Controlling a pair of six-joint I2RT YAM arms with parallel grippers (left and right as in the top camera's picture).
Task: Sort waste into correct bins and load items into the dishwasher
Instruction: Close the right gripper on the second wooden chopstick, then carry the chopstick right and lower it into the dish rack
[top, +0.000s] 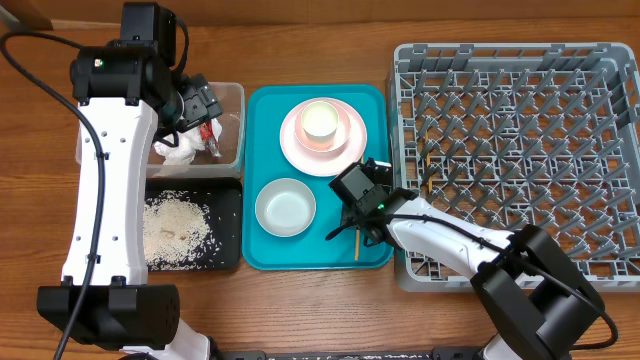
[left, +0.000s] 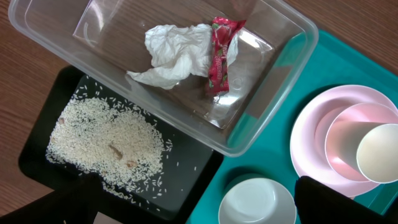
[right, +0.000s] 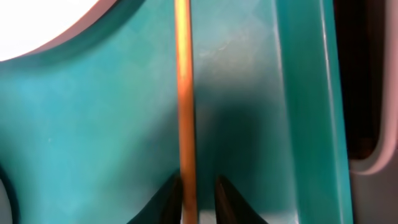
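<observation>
A wooden chopstick (top: 356, 246) (right: 183, 93) lies on the teal tray (top: 265, 120) near its right wall. My right gripper (top: 357, 228) (right: 198, 202) straddles it with narrow jaws: the left finger (right: 171, 200) touches it and a slim gap shows on the other side. My left gripper (top: 205, 105) (left: 193, 208) hangs open over the clear tub (left: 308, 37), which holds the crumpled napkin (left: 174, 56) and red wrapper (left: 219, 56). Rice (left: 106, 143) lies in the black tray (left: 193, 168). The pink plate (top: 300, 140) carries the cup (top: 320, 122). The white bowl (top: 285, 207) sits in front of it.
The grey dishwasher rack (top: 520, 150) fills the right side, its near-left corner right beside my right arm. A thin wooden stick (top: 428, 172) lies among its left pegs. The teal tray's raised wall (right: 305, 93) runs close to the right of the chopstick.
</observation>
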